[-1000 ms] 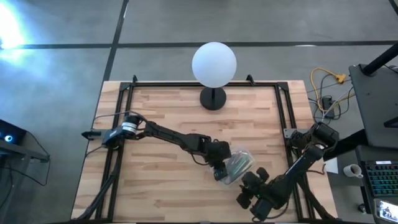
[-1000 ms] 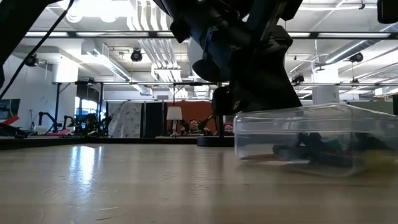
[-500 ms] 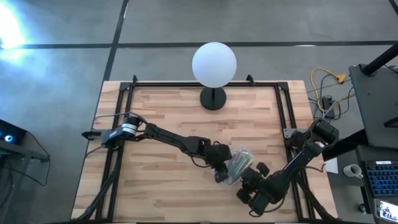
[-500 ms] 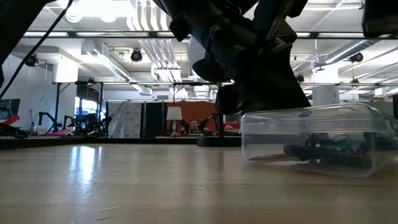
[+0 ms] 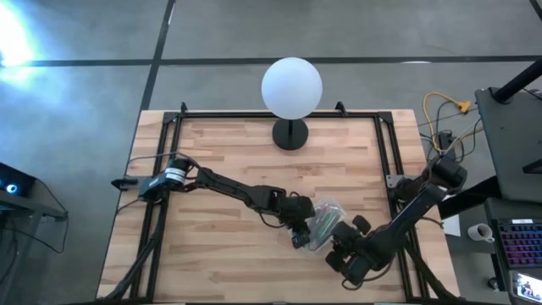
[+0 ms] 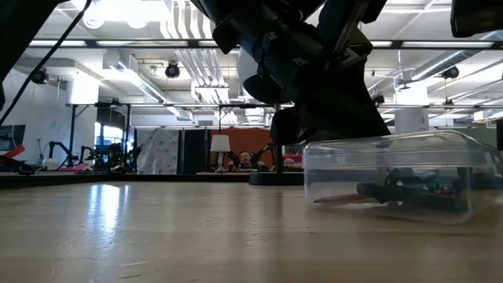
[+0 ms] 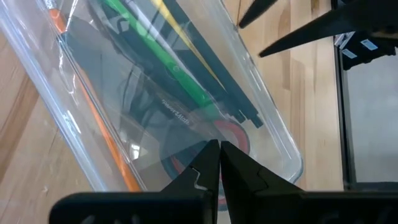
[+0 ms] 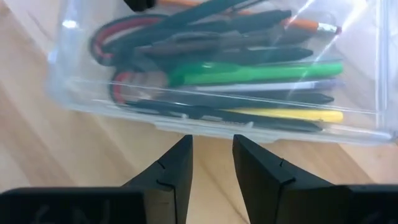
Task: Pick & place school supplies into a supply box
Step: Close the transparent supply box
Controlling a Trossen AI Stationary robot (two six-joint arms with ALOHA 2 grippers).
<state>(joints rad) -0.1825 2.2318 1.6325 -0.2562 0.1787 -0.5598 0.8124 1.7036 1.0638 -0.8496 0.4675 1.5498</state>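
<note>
The clear supply box (image 5: pixel 326 222) rests on its bottom on the wooden table, right of centre. It holds green, yellow, black and orange pens and red-handled scissors (image 8: pixel 118 59), also seen in the low view (image 6: pixel 389 177). My left gripper (image 7: pixel 219 149) is shut and points down over the box's scissors end (image 5: pixel 301 233). My right gripper (image 8: pixel 211 146) is open by a narrow gap. It stands at the box's near long side (image 5: pixel 343 239), pointing at it. My left gripper has its shut fingertips (image 7: pixel 208 155) over the box's scissors end (image 7: pixel 233 134), coming from above. I cannot tell whether they touch the box. My right gripper has its fingertips (image 8: pixel 180 149) just short of the box's long side wall (image 8: pixel 205 127). I cannot tell whether they touch it.
A white globe lamp (image 5: pixel 291 85) on a black base (image 5: pixel 290 134) stands at the table's far edge. Black rails (image 5: pixel 385 161) run along the table's sides. Bare wood lies left of and in front of the box.
My right gripper has come from the table's near edge up to the box's long side. The box has slid a little toward the table's right edge and stays flat on the wood.
</note>
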